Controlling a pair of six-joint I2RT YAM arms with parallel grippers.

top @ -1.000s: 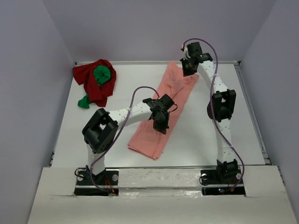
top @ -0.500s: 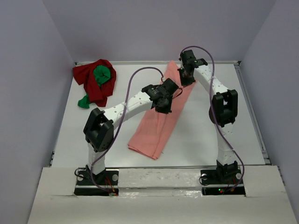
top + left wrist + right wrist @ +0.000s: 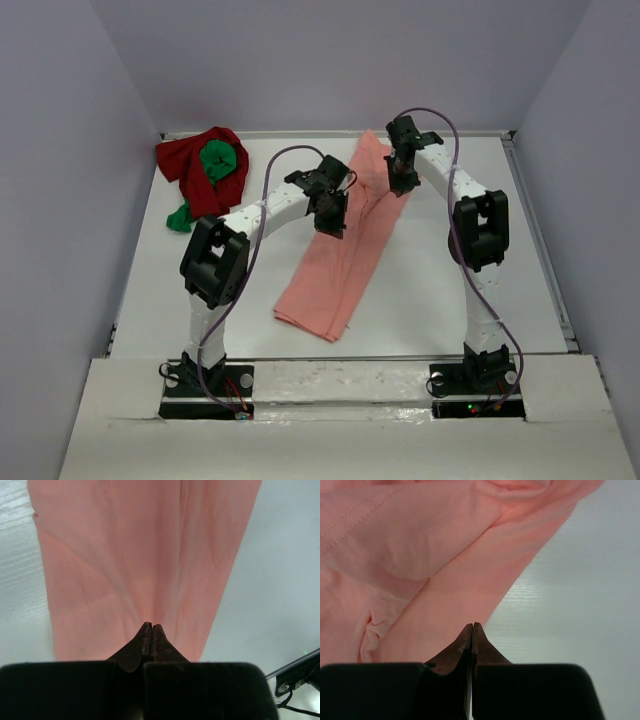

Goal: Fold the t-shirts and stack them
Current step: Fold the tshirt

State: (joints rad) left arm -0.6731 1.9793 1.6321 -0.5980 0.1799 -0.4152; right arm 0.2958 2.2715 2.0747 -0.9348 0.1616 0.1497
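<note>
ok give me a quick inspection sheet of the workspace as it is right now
surface: white table, no marks seen
job's things: pink shirt lies as a long strip from far middle to near centre; red shirt bunched at the far left corner, green shirt balled on it; nothing stacked yet
clutter: nothing seen
grippers: left gripper and right gripper both shut and empty, just above the pink shirt
cables: left cable and right cable, purple, loop free above the arms
surroundings: grey walls on three sides
</note>
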